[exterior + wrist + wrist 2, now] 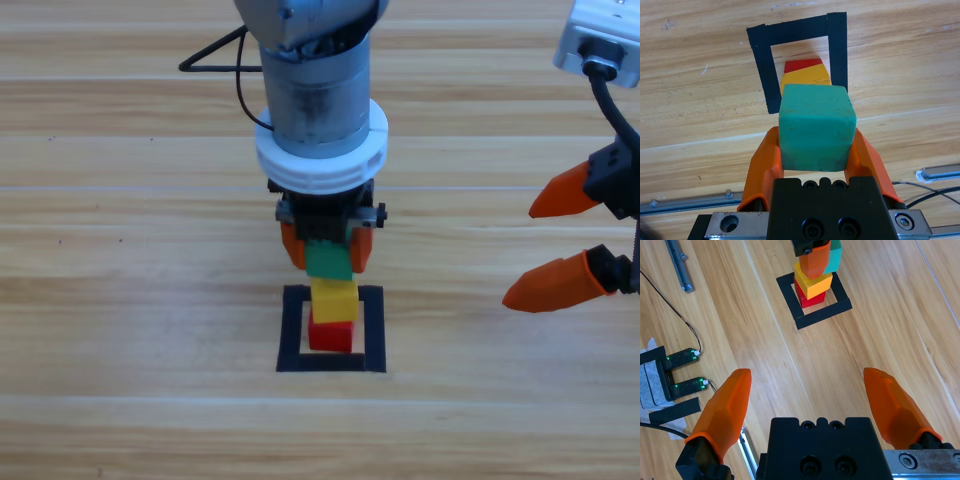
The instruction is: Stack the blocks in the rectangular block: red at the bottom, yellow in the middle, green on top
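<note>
The green cube (328, 261) sits clamped between the left pincer's (327, 246) jaws at frame centre, not yet atop the yellow cube (333, 298); the right pincer (560, 240) gapes empty at right.

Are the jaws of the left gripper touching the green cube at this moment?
Touching. In the left wrist view, the left gripper has its two orange jaws pressed against opposite sides of the green cube, with no gap visible on either side.

High view: fixed overhead, looking down on table (120, 300). Left wrist view: close, down along its jaws onto stack. Right wrist view: farther off, oblique (all three share the rectangular block (332, 363)).
</note>
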Controlling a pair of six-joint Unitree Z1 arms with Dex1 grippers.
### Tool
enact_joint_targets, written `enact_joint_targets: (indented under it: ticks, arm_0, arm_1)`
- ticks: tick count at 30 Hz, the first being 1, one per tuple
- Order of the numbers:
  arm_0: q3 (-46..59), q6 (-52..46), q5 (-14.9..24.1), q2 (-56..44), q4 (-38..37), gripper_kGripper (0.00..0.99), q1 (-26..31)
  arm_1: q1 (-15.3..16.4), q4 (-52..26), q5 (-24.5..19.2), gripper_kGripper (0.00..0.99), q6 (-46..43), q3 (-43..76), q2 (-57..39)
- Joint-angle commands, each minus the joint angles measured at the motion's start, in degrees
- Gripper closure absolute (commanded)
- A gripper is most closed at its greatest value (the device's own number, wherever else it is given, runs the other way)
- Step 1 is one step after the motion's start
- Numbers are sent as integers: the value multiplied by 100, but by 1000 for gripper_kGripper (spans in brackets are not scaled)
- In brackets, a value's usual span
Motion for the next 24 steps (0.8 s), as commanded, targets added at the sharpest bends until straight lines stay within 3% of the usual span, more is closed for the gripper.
enact_joint_targets:
  ticks: [1, 24]
  arm_0:
    - [14, -45, 62, 297, 35, 863, -88]
    - [93, -195, 53, 288, 35, 853, -88]
  arm_1:
    - [-125, -122, -14, 4, -8, 182, -127]
    - [-125, -122, -6, 4, -8, 191, -66]
